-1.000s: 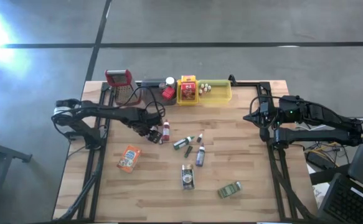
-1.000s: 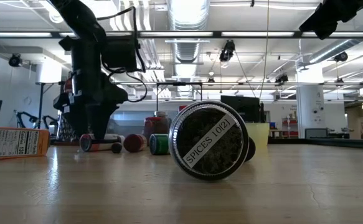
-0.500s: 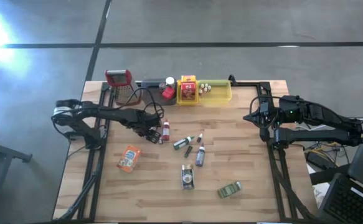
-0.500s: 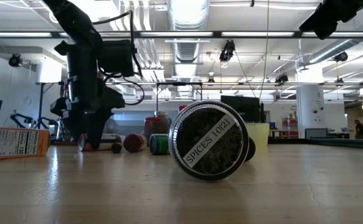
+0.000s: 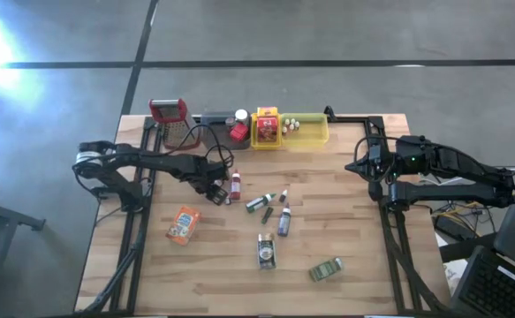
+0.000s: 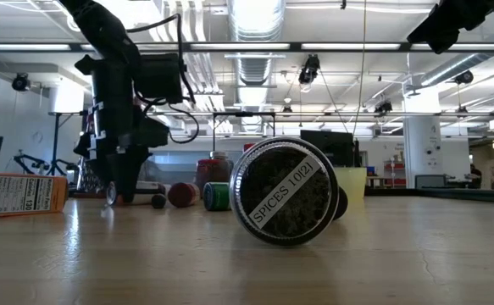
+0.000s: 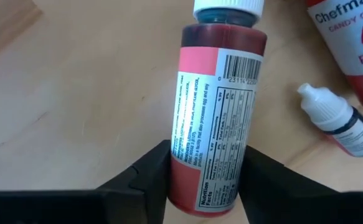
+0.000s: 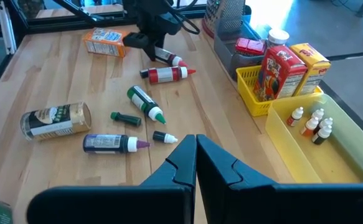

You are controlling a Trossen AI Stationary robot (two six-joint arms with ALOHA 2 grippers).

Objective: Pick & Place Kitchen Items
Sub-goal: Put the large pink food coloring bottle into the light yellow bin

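My left gripper (image 5: 215, 191) is down at the table, left of centre, shut on a small red bottle (image 7: 215, 118) with a white cap, which lies on its side. Another red bottle (image 7: 349, 43) and a tiny white-capped dropper (image 7: 340, 121) lie just beside it. My right gripper (image 8: 195, 155) is shut and empty, and hovers over the table's right side (image 5: 360, 166). Loose on the wood lie an orange packet (image 5: 183, 224), a green-tipped bottle (image 5: 259, 202), a purple bottle (image 5: 284, 219), a spice jar (image 5: 266, 251) and a green tin (image 5: 326, 268). My left gripper pinches the small red bottle at its bottom end (image 7: 206, 193), one finger (image 7: 150, 177) on each side of the labelled body. The fingers come from above, slanting down, and lie across the bottle. It lies flat on the table, cap end pointing away from the gripper.
Along the far edge stand a red-topped grater (image 5: 169, 119), a grey tray (image 5: 213, 118) and a yellow tray (image 5: 306, 132) holding boxes and tiny bottles. The spice jar (image 6: 285, 191) lies close to the near edge. Bare wood lies on the right half of the table (image 5: 354, 221).
My left gripper has shifted a little toward the table's left, staying low at the table over the small red bottle. The bottle has stayed where it lay. The right arm has kept still.
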